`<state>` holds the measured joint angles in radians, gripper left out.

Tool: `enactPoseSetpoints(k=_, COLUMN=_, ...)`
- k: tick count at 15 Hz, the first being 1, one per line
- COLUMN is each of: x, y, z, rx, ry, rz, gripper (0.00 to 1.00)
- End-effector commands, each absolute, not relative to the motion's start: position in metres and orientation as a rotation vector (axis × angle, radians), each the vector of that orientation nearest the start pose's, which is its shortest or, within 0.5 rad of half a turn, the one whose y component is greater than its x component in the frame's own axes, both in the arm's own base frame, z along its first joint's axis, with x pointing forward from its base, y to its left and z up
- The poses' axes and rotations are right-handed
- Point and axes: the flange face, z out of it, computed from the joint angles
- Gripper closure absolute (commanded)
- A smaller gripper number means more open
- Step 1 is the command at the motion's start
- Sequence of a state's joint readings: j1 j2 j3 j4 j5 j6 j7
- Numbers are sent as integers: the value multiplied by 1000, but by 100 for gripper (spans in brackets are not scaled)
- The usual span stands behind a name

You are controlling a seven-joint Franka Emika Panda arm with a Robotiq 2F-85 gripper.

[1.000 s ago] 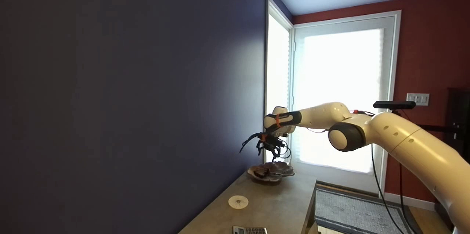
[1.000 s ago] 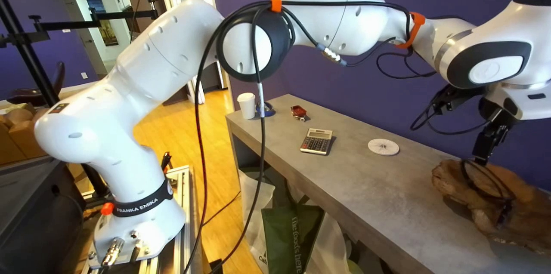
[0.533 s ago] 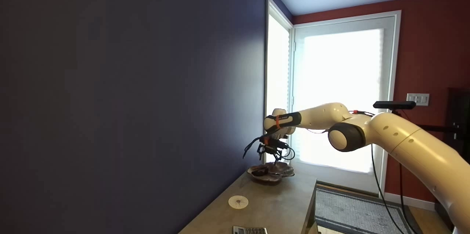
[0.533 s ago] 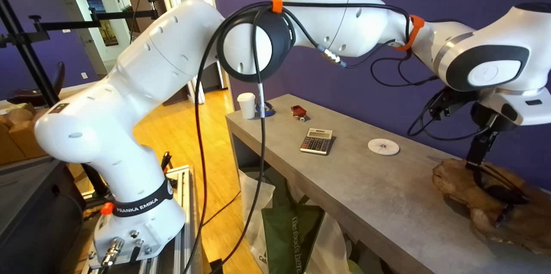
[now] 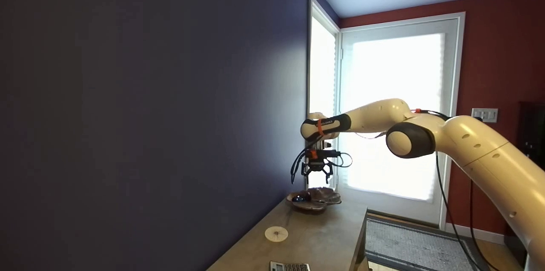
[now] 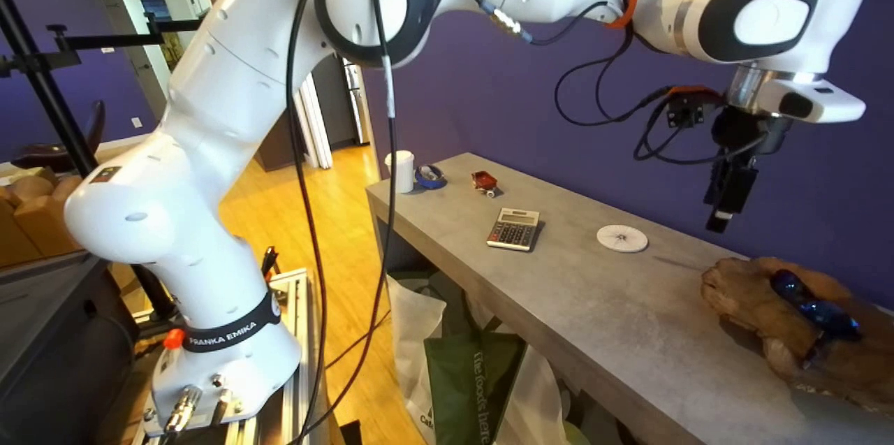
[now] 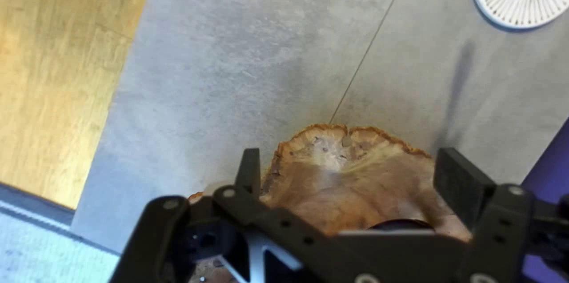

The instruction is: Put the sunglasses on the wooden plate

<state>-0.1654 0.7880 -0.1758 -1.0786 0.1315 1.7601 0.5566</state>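
Disc (image 6: 622, 238), white and flat, lay left of wooden plate (image 6: 737, 286) in both exterior views. Next rightward, gripper (image 6: 723, 217) hung above plate, jaws spread wide, holding nothing. Moments earlier it was down at plate with jaws already open; since then risen. Meaning, as judged: placing done, only retreat left. Sunglasses themselves rested on plate, below gripper and apart from it, seemingly tipped flatter than before. Lenses showed glossy blue-black; thin dark strip, probably temple arm, trailed from them across plate.
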Motion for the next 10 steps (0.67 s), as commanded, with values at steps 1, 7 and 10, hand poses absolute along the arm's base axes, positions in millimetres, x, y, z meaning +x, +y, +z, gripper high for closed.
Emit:
enactPoseSetpoints(k=1, x=689, y=-166, z=387, rx=-3056, ry=1156, rz=166, gripper=0)
enactPoseSetpoints(k=7, x=645, y=-116, z=428, rx=-3140, ry=915, rz=143, gripper=0)
enactPoseSetpoints(k=10, x=613, y=-103, z=438, rx=-3101, ry=779, rz=183, gripper=0)
